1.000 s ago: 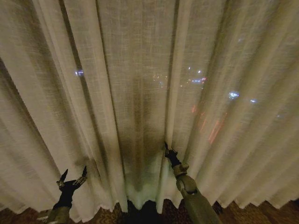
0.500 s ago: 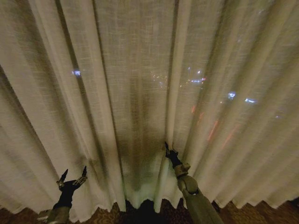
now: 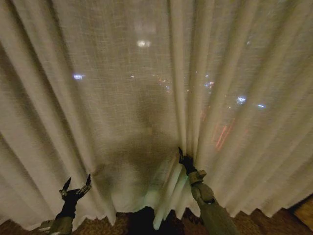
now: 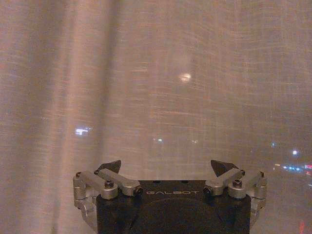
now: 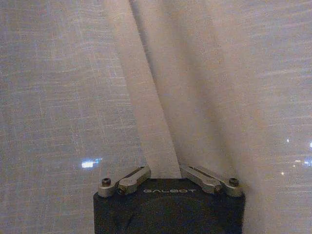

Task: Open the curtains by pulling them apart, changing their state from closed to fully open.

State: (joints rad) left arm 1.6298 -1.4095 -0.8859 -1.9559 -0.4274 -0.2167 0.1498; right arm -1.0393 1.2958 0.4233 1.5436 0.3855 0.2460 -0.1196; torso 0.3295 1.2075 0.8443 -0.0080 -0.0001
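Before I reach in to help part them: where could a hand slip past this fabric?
One dark gap shows at the hem, between the right gripper, pinching a fold, and the open left gripper. Everywhere above, the curtains hang unbroken; folds crowd around the right gripper.

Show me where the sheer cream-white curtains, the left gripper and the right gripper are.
sheer cream-white curtains (image 3: 122, 98), head view, flat stretch of fabric.
left gripper (image 3: 76, 186), head view, midway between its spread fingertips.
right gripper (image 3: 183, 159), head view, tip at a fold.
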